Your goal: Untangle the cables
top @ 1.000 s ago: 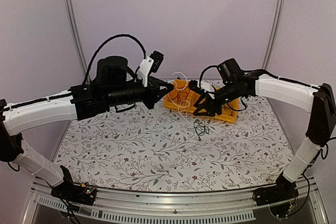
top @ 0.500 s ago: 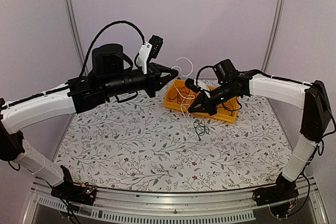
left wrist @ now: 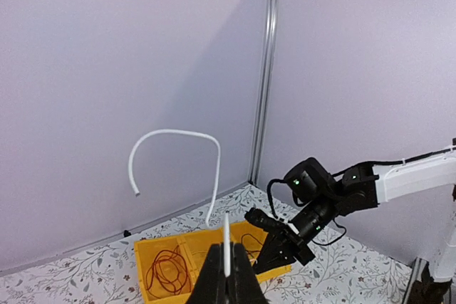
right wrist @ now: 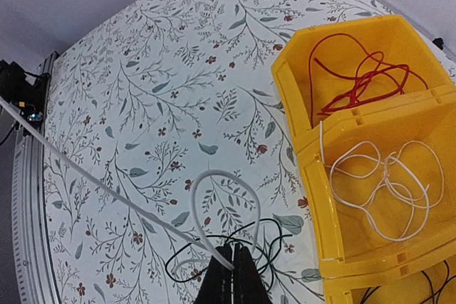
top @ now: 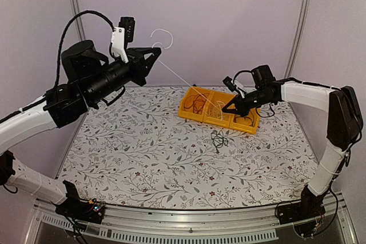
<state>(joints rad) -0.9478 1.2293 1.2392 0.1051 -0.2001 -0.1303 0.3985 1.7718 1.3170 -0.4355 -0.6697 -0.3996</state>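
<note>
My left gripper [top: 158, 53] is raised high at the back left, shut on a white cable [top: 183, 79] whose free end curls above it [left wrist: 174, 133]. That cable runs taut down to my right gripper [top: 225, 110], which is shut on it [right wrist: 107, 190] beside the yellow tray [top: 189, 115]. In the right wrist view the jaws [right wrist: 229, 260] pinch the cable just under a small loop. A dark green cable [top: 218, 138] lies bunched on the table in front of the tray. A red-brown cable [right wrist: 356, 83] fills one compartment and another white cable [right wrist: 377, 176] the middle one.
The yellow tray [right wrist: 299, 140] has three compartments and sits at the back of the floral tabletop [top: 143, 152]. A black cable [top: 247, 119] lies in its rightmost compartment. Purple walls and metal posts [top: 74, 4] close the back and sides.
My left arm has swung up and to the left, drawing the white cable taut. My right gripper has shut on the cable and moved right, toward the tray's far end.
</note>
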